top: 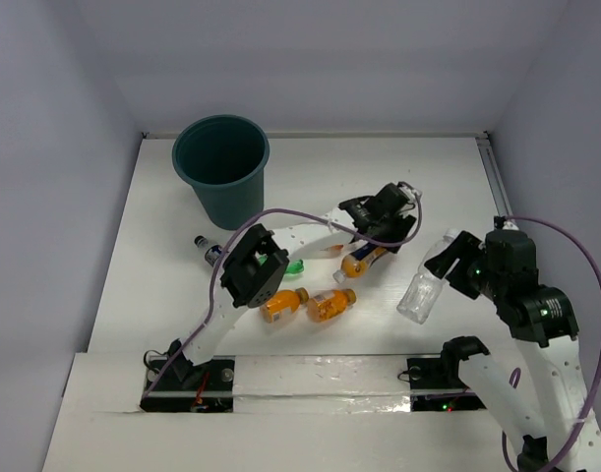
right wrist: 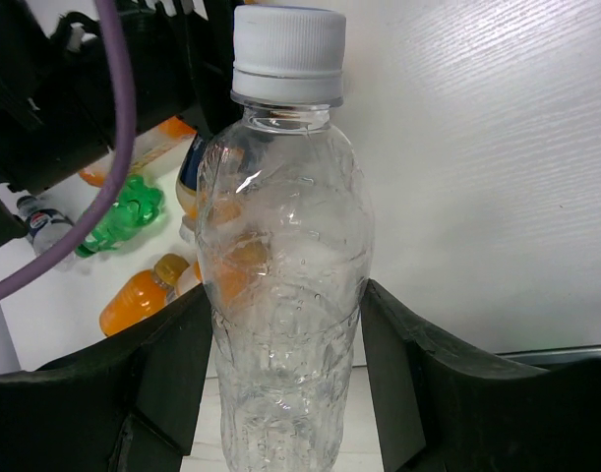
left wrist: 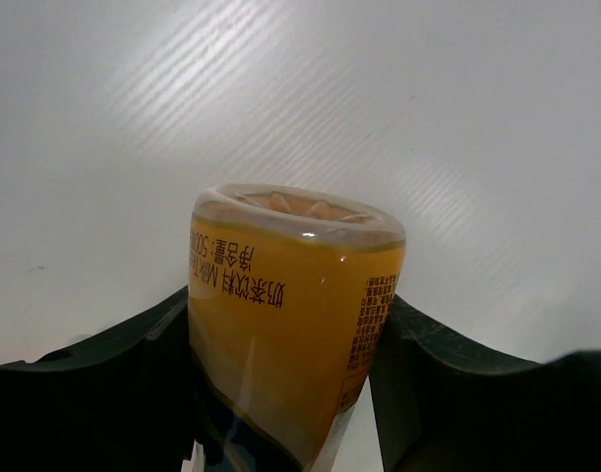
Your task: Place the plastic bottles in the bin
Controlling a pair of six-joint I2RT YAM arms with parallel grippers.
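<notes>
The dark teal bin [top: 221, 162] stands at the back left. My left gripper [top: 372, 246] [left wrist: 285, 320] is shut on an orange bottle [top: 355, 265] [left wrist: 290, 265] with a blue label, both fingers against its sides. My right gripper [top: 455, 267] [right wrist: 285, 305] is shut on a clear bottle [top: 421, 292] [right wrist: 285, 197] with a white cap, held above the table at the right. Two orange bottles [top: 280, 303] [top: 330, 304], a green bottle [top: 296, 266] [right wrist: 123, 211] and a small clear blue-labelled bottle [top: 210, 248] lie on the table.
White walls close in the table on the left, back and right. The left arm's elbow [top: 256, 265] hangs over the loose bottles, and a purple cable [top: 280, 212] loops above them. A raised ledge [top: 310, 379] runs along the near edge.
</notes>
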